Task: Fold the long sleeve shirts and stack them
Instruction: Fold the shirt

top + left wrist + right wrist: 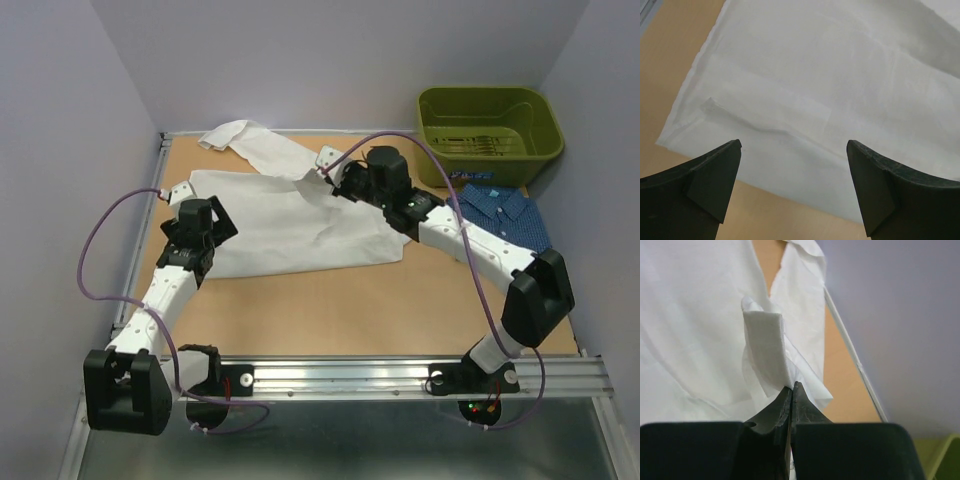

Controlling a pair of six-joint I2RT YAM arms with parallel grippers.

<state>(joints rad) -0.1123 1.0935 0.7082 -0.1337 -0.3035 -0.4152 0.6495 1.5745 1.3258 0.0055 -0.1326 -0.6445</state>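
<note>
Right gripper (791,390) is clenched tight, jaws pressed together on a narrow band of the white shirt (290,225); in the right wrist view that band stands up from the closed tips with one crisp folded edge across its top; from above, the cloth rises in a small peak near the middle of the shirt's far edge. Left gripper (795,165) is released, fingers (715,175) spread wide with nothing between them, poised over the shirt's left side; the left wrist view shows the straight hem and a corner just beyond the fingertips, with bare board to the left of it and nearer than it; whether the tips touch cloth I cannot tell.

The white shirt lies spread over the left and middle of the table (400,310); one sleeve reaches toward the far left corner, close to the far rail; its near edge runs slantwise across the board, slightly rumpled toward the right. The dark blue shirt (505,212) lies at the far right, compact, collar showing, just on the near side of the green bin (488,122) and close to the right wall; the right arm crosses in front of it. Open board runs as a broad strip from the white shirt's near edge to the near rail (400,375), widening to the right.
</note>
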